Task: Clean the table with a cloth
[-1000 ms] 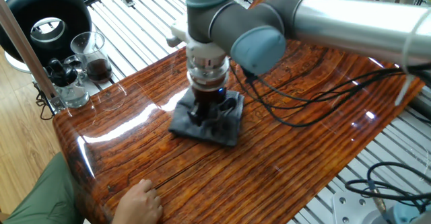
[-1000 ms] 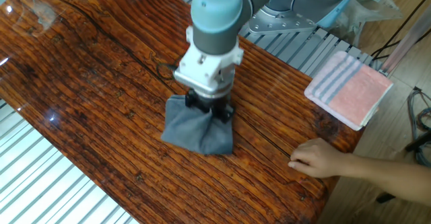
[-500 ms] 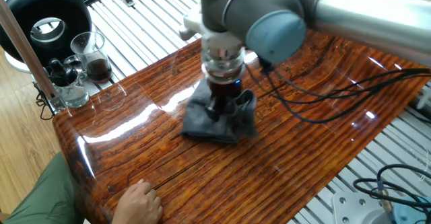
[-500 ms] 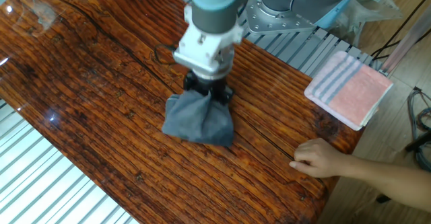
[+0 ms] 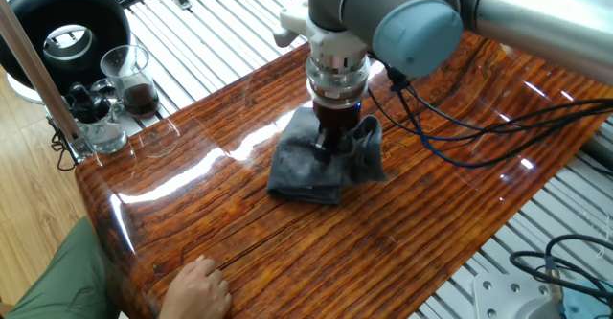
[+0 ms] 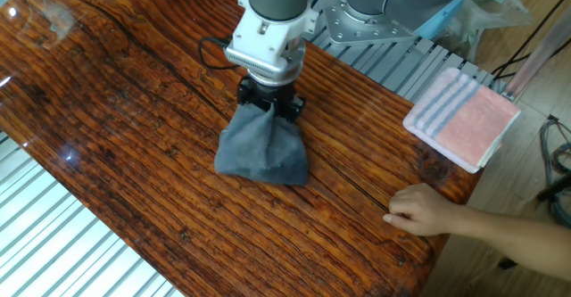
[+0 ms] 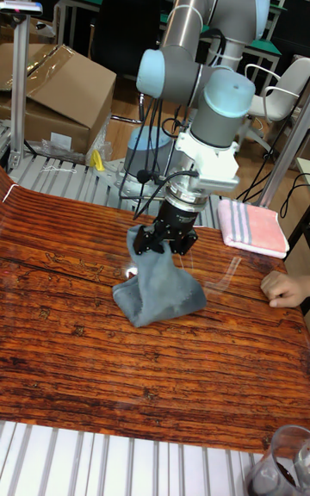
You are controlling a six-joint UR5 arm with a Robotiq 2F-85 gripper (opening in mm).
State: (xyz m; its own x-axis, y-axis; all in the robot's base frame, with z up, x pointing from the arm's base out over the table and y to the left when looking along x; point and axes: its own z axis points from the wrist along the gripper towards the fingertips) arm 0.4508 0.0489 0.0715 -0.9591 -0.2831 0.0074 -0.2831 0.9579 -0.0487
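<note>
One hand (image 6: 270, 110) upright (clamped) atop cloth (image 6: 261, 152).

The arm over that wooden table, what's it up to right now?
The gripper is shut on a blue-grey cloth and lifts it partly off the glossy wood-grain table; it has dragged the cloth toward the arm's base over the last second. A person's hand rests on the table edge, away from the cloth. A pink striped towel lies folded at one corner.
</note>
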